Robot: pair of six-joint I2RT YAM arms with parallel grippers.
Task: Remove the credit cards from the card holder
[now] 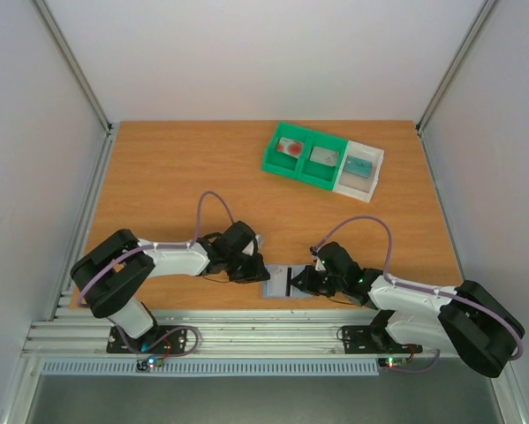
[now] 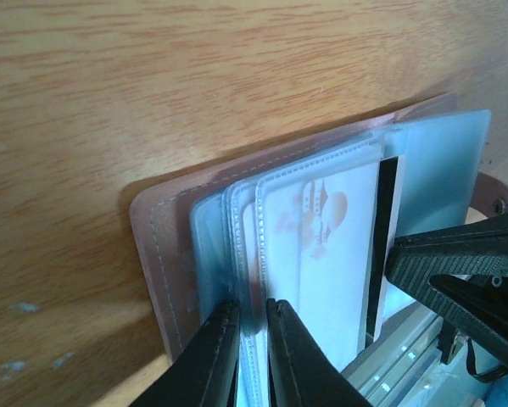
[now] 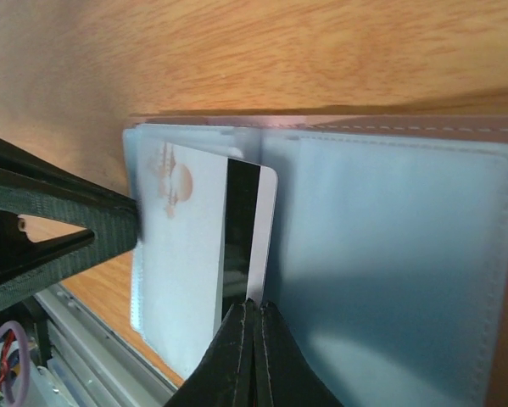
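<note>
The card holder (image 1: 278, 281) lies open at the table's near edge between both grippers. Its pinkish cover (image 2: 162, 246) carries clear blue-grey sleeves (image 3: 389, 254). My left gripper (image 2: 252, 307) (image 1: 257, 269) is slightly open around the edges of the left sleeves. One sleeve holds a white card with a faint orange print (image 2: 321, 229) (image 3: 173, 182). A white credit card with a black stripe (image 3: 241, 220) (image 2: 387, 229) stands partly out of a sleeve near the crease. My right gripper (image 3: 255, 305) (image 1: 299, 281) is shut on that card's right edge.
A green and white compartment tray (image 1: 304, 172) sits at the back right. It holds a card with a red blotch (image 1: 290, 147), a greyish card (image 1: 324, 156) and a teal one (image 1: 359, 165). An aluminium rail (image 1: 246, 331) runs along the near table edge.
</note>
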